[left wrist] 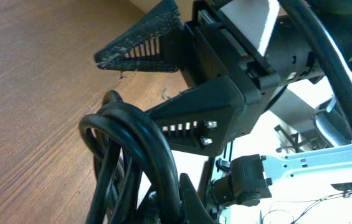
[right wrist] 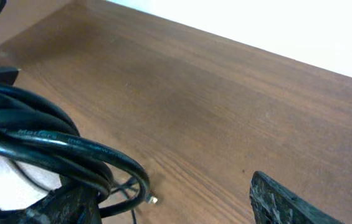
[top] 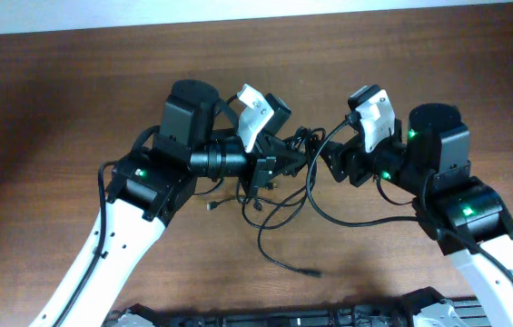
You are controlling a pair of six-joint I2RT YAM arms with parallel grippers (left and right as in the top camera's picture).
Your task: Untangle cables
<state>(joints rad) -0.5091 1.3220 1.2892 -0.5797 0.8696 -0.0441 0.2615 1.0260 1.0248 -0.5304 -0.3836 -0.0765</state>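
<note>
Black cables point(right wrist: 63, 144) bunched at centre of table point(top: 56, 109), loops trailing toward near edge; clamped in left gripper point(top: 285, 154), right gripper point(right wrist: 172, 199) beside them, jaws apart. Judged mid-separation; next called for right closing on one strand, pulling outward.
</note>
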